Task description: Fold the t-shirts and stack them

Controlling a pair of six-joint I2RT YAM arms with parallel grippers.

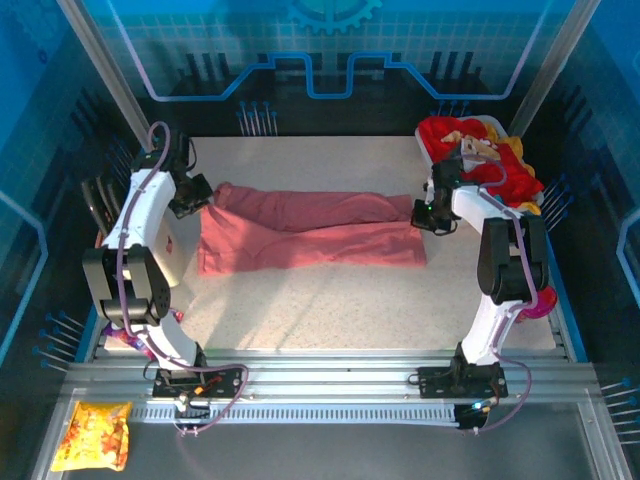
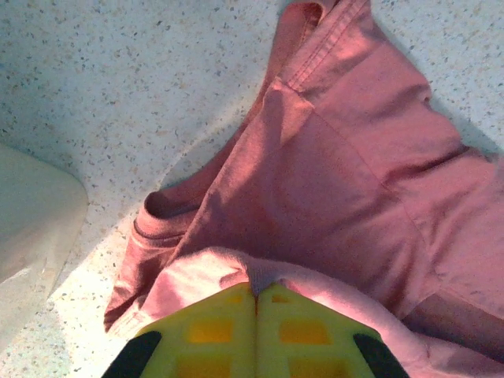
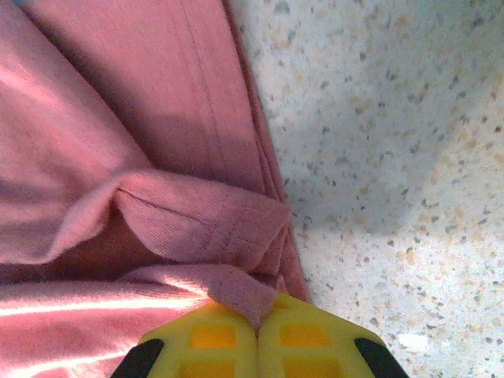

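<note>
Speckled worktop [image 1: 350,310] carries the pink t-shirt [image 1: 310,235], half-doubled into a long band stretching away from the heap of red and yellow shirts [image 1: 480,150]. Both my hands are pinched tight on it: the right hand [image 1: 425,213] on the hem at the end nearest the heap, the left hand [image 1: 197,195] on bunched cloth by the collar at the end farthest from it. I judge it light, limp and slightly clingy, sure to sag between pinches, so edge corners are the best hold.
</note>
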